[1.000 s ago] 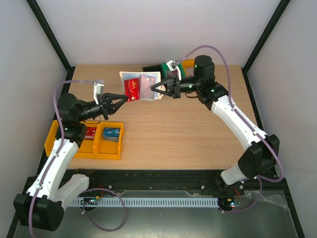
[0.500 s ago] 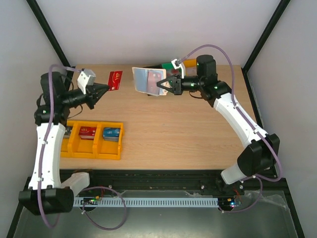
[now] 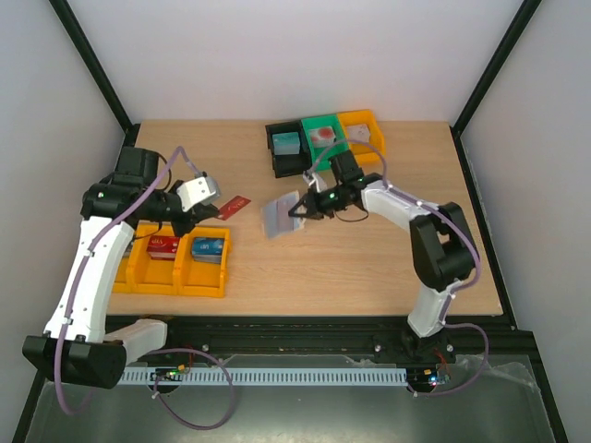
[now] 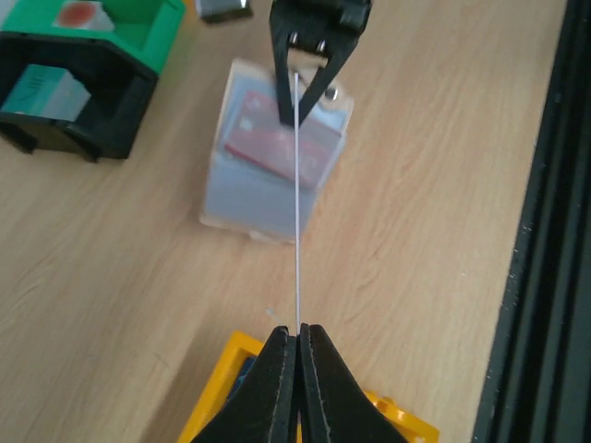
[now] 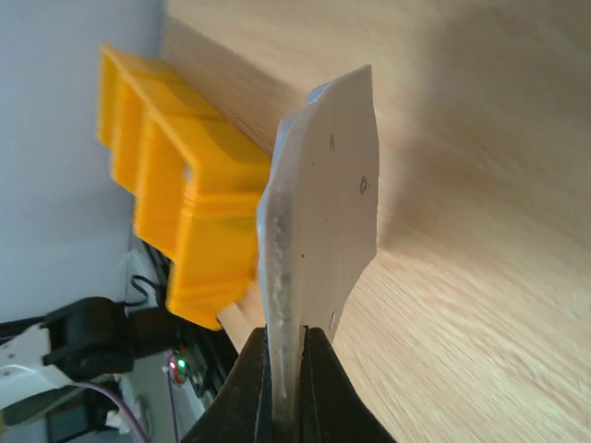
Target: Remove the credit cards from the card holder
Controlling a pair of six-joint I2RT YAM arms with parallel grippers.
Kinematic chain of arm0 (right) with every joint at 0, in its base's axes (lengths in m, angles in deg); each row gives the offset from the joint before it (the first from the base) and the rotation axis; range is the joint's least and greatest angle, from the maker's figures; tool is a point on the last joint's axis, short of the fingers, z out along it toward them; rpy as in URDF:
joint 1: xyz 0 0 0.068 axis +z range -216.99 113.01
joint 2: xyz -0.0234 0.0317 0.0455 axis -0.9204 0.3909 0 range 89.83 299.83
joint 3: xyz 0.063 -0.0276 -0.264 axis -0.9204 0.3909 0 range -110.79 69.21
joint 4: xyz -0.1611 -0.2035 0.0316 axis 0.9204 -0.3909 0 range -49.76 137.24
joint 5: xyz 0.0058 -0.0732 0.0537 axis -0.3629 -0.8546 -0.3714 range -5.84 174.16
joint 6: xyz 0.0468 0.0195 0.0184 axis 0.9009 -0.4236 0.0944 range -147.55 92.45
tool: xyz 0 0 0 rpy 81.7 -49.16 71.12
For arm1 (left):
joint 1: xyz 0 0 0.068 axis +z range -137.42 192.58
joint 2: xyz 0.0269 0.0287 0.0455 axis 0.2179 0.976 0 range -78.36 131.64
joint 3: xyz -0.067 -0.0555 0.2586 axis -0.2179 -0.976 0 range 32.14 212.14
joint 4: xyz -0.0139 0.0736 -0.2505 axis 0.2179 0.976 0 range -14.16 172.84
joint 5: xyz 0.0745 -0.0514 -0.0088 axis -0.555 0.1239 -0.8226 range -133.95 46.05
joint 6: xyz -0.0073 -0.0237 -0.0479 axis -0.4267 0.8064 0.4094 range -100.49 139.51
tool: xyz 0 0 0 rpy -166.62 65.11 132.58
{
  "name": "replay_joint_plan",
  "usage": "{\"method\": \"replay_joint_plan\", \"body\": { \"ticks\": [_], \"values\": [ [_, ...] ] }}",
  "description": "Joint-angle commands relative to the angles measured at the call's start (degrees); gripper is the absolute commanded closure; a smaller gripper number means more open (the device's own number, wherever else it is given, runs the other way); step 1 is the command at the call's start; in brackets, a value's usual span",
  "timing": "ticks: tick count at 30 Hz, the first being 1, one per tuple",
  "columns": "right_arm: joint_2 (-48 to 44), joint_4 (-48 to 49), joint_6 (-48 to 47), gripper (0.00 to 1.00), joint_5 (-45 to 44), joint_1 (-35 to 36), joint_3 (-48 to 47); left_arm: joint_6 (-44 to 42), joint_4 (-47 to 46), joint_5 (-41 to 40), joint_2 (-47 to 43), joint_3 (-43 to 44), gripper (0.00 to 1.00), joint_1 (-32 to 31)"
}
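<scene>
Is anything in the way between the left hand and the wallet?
Nothing visible: only bare table lies between the left hand and the wallet that the right hand holds. The left hand is full, though, pinching a red card.

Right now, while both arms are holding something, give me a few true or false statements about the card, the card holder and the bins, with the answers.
1. The left gripper is shut on a red card. True.
2. The card holder lies in the yellow tray. False: the right gripper pinches its edge over bare wood, apart from the tray.
3. The card holder is empty. False: the left wrist view shows a reddish card inside it.
4. The green bin stands between a black bin and a yellow bin. True.
</scene>
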Motion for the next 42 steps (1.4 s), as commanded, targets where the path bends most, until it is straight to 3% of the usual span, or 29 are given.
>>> {"method": "replay_joint_plan", "body": {
  "ticks": [1, 4, 7, 9, 11, 14, 16, 18, 22, 24, 26, 32, 38, 42],
  "values": [
    [4.76, -3.38, 1.70, 0.98, -1.95, 0.61, 2.30, -2.48, 4.45, -1.67, 0.18, 0.85, 0.98, -2.96],
    [8.83, -7.54, 0.98, 0.97, -7.87, 0.56, 1.49, -2.00, 4.44, -1.49, 0.14, 1.01, 0.98, -3.83],
    [11.21, -13.47, -0.39, 0.72, -18.72, 0.27, -1.45, -1.87, 4.45, -1.09, -0.07, 1.19, 0.98, -4.21],
    [11.14, -16.45, -0.56, 0.53, -30.42, 0.04, -3.37, -1.80, 4.45, -0.62, -0.19, 1.24, 0.98, -4.29],
    [9.43, -18.34, -0.36, 0.40, -39.88, 0.01, -5.14, -1.75, 4.49, -0.38, -0.17, 1.27, 0.98, -4.34],
    [5.52, -20.00, -1.35, 0.34, -49.92, 0.06, -8.72, -1.56, 4.37, 0.48, -0.02, 1.40, 0.98, -4.42],
    [1.54, -19.26, -4.37, 0.34, -52.05, 0.80, -11.06, -1.22, 4.29, 1.28, 0.17, 1.50, 0.98, -4.51],
    [-3.58, -16.15, -10.26, 0.34, -47.01, 2.52, -12.22, -0.81, 4.04, 2.15, 0.39, 1.75, 0.98, -4.55],
    [-14.50, -3.12, -18.64, 0.32, -13.34, 3.80, -8.42, -0.30, 3.92, 4.33, 0.53, 2.13, 0.98, -4.58],
    [-18.64, 7.95, -14.61, 0.29, 2.05, 4.81, -4.73, -0.04, 3.88, 5.23, 0.62, 2.33, 0.98, -4.60],
    [-19.70, 18.03, -7.64, 0.28, 9.61, 6.97, -3.19, 0.48, 3.76, 5.88, 0.62, 2.23, 0.98, -4.60],
    [-17.35, 4.69, -17.94, 0.28, 3.85, 13.52, -9.19, 0.80, 4.00, 8.02, 0.19, 2.38, 0.98, -4.60],
    [-14.48, 0.71, -20.29, 0.33, 1.83, 16.65, -11.23, 0.85, 4.40, 9.34, -0.08, 2.51, 0.98, -4.60],
    [-12.96, 0.66, -19.01, 0.71, 2.43, 17.39, -11.66, 0.95, 4.37, 9.49, -0.25, 2.48, 0.98, -4.69]
  ]
}}
